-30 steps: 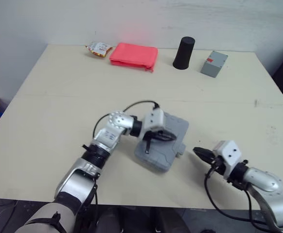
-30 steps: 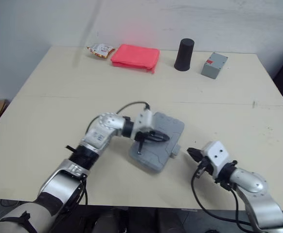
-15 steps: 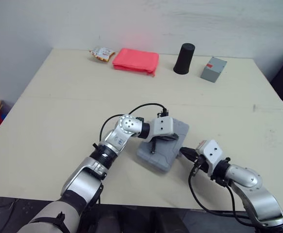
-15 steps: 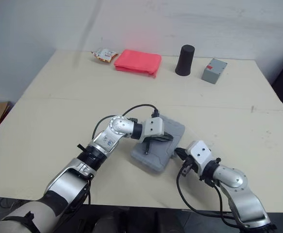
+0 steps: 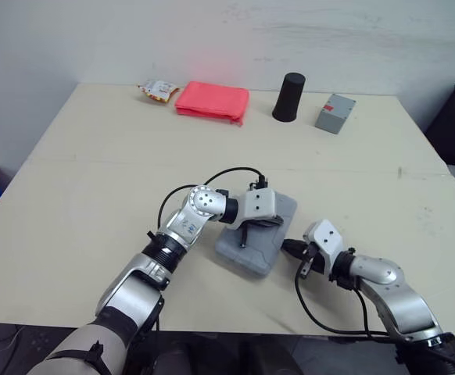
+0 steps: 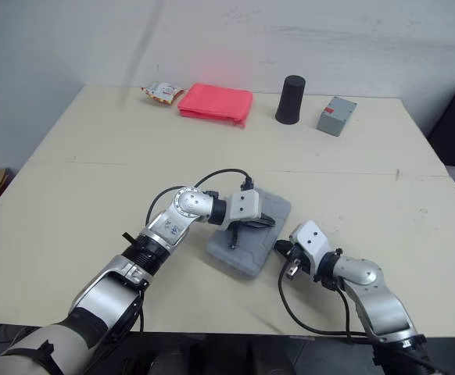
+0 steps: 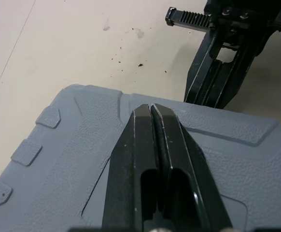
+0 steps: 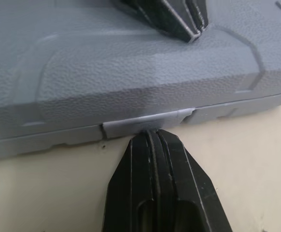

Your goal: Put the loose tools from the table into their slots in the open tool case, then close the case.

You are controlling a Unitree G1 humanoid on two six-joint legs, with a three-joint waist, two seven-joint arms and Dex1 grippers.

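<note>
- Right claw: fingers pressed together, holding nothing, tip touching the pale grey latch tab.
- Grey textured plastic tool case: near the front of the cream desk, lid down, contents hidden.
- Left claw: fingers together, empty, resting on the lid.
- Judged step: latching. Next move: press the tab home while the lid is held down.
- Far edge: black tapered cup, inside unseen.

The left arm rises from 7 o'clock, bends at the elbow near centre, and turns its wrist toward 3 o'clock. The left hand has its two black fingers pressed flat together. The right arm enters from 5 o'clock with the forearm low and the wrist aimed at 9 o'clock. The right hand likewise has its fingers closed tip to tip. The two hands face each other, tips near.
</note>
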